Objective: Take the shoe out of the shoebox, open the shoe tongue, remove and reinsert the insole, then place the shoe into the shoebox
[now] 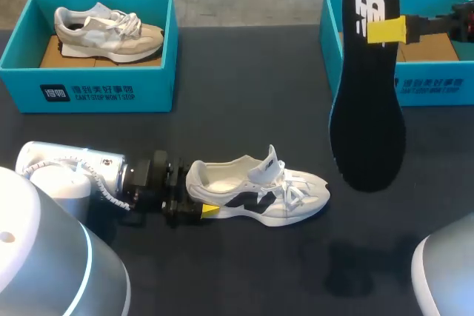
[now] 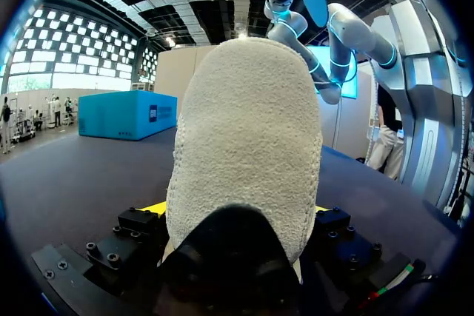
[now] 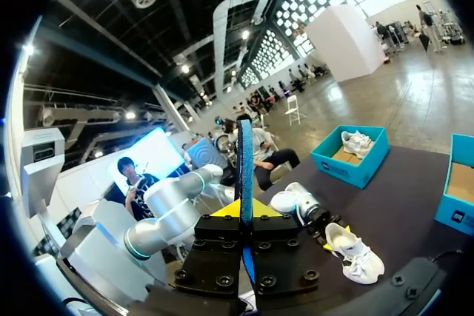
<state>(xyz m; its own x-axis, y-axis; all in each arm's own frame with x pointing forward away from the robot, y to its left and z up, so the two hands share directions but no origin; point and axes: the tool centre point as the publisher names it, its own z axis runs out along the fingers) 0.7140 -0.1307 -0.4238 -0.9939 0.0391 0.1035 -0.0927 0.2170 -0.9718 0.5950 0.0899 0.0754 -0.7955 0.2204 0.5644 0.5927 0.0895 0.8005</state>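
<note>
The white shoe [image 1: 255, 192] with the black mark is sitting on its sole on the dark table [image 1: 244, 279], with its toe pointing to my right. Its tongue [image 1: 271, 162] is standing up and its laces are lying loose over the front. The left gripper [image 1: 194, 196] is lying low at the shoe's heel. Its two yellow tips are pressing the heel from both sides, so it is holding the shoe tight. Past the shoe's toe and up in the air, the right gripper [image 1: 392, 29] is pinching the black insole [image 1: 368, 109] near its top end. Its jaws are closed flat on the insole, one on each face. The insole is hanging straight down, high over the table and not touching the shoe. Behind the insole, on the far side of the shoe's toe end, a blue box [image 1: 437, 83] is standing open and showing its brown floor. On the far side of the shoe's heel end, well apart from it, a second blue box [image 1: 89, 86] is holding a grey shoe [image 1: 107, 31].
</note>
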